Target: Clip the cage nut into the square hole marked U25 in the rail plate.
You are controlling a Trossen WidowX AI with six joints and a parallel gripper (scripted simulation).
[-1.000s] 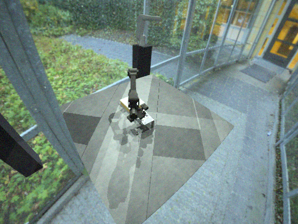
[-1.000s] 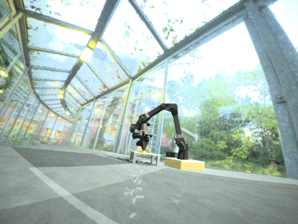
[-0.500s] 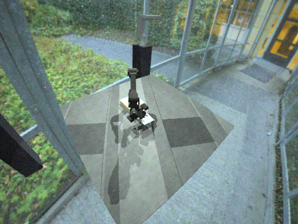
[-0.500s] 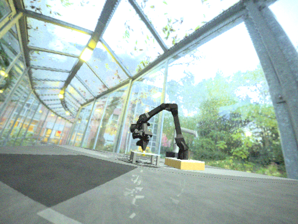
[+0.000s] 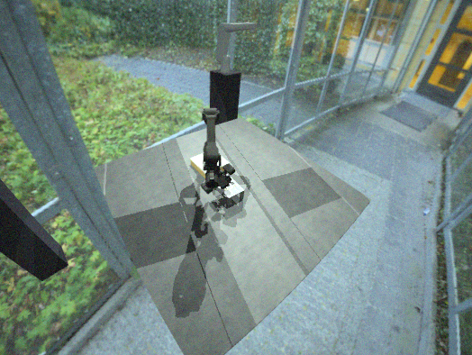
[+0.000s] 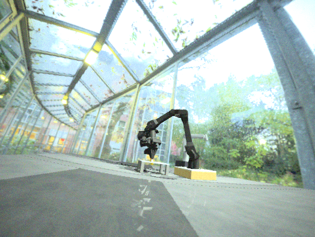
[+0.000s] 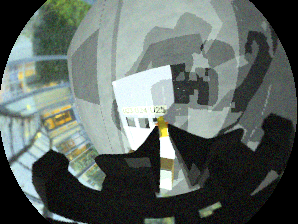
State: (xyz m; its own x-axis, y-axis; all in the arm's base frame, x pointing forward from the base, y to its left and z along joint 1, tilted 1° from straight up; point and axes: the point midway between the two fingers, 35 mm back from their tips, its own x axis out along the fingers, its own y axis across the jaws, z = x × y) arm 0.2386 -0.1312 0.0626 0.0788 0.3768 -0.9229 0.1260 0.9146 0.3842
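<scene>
A: Arm colour?
B: Matte black to charcoal throughout the arm (image 5: 211, 132) (image 6: 187, 129); links slim and straight-sided, joint housings thicker.
A: Any lighter parts?
B: Small grey patches near the joints, exterior view.
A: Jaws (image 6: 152, 158)?
B: Black; broad at the root, tapering to narrow points. Wrist view: dark, jagged outline.
A: Wrist section (image 6: 148, 138)?
B: Bulky, dark, several blocky housings clustered together. Screws and cables: too small to tell.
</scene>
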